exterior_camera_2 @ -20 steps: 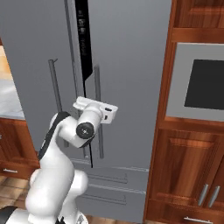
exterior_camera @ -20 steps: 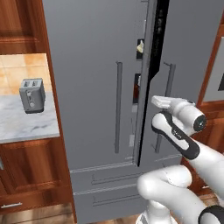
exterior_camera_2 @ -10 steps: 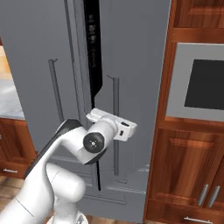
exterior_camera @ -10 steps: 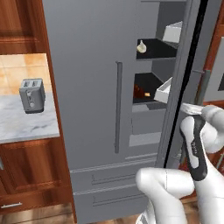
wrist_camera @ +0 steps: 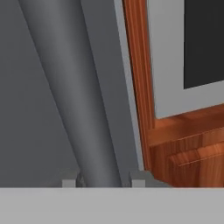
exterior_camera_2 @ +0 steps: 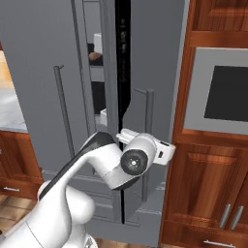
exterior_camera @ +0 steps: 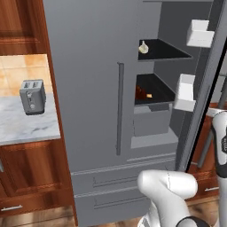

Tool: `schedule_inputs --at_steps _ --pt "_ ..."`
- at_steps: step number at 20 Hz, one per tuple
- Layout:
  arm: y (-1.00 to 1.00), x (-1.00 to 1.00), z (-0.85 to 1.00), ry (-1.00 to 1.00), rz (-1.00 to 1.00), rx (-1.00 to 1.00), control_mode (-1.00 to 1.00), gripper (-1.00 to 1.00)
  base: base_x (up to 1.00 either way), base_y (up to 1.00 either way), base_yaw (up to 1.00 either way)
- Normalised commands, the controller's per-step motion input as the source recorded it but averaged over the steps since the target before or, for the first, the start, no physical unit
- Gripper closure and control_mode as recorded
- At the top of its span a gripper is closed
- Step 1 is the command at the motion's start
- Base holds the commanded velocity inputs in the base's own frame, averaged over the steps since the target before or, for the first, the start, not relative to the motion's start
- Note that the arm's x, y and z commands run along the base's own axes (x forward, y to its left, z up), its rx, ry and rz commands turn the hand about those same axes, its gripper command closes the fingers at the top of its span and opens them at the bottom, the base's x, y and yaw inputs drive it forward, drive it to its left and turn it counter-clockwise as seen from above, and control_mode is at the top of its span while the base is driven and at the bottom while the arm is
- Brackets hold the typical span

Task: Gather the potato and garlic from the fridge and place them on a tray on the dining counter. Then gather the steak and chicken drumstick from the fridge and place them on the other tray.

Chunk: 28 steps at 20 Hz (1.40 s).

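The grey fridge [exterior_camera: 88, 111] stands with its right door [exterior_camera: 208, 88] swung wide. My gripper [wrist_camera: 103, 181] is shut on that door's vertical bar handle [wrist_camera: 74, 87], which runs up between the two fingertips; from the right base the gripper [exterior_camera_2: 154, 145] sits at the handle [exterior_camera_2: 148, 116]. The garlic [exterior_camera: 143, 47], a small off-white bulb, rests on the upper dark shelf. On the shelf below lies a red-brown item [exterior_camera: 142, 92]; I cannot tell which food it is. A brown, potato-like item is also on the upper shelf. Trays and dining counter are out of view.
White door bins [exterior_camera: 199, 33] hang inside the open door. A toaster [exterior_camera: 32, 96] stands on the marble wall counter [exterior_camera: 26, 128] left of the fridge. A built-in oven [exterior_camera_2: 225, 94] in wood cabinetry is close to the right of the door. Drawers [exterior_camera: 111, 181] run along the fridge bottom.
The right fridge door has swung much wider, with the gripper staying on its handle and moving right. The shelves, the garlic and the door bins have come into sight.
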Motion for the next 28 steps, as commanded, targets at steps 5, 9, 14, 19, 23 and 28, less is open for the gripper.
schedule_inputs --at_steps 5,9,14,19,23,28 --pt "-0.57 -1.00 0.00 0.00 0.05 -0.11 -1.00 -1.00 0.00 0.00 0.00" --pt "0.35 -1.00 0.11 -0.06 0.12 -0.27 -1.00 -1.00 0.00 0.00 0.00" --pt "0.88 -0.62 0.27 0.02 -0.17 -0.29 -1.00 -1.00 0.00 0.00 0.00" --pt "1.00 -0.08 0.28 0.06 -0.28 -0.29 -1.00 -1.00 0.00 0.00 0.00" --pt "1.00 0.51 0.00 0.40 -0.24 -0.31 -1.00 -1.00 0.00 0.00 0.00" --pt "1.00 0.64 -0.10 0.36 -0.23 -0.38 -1.00 -1.00 0.00 0.00 0.00"
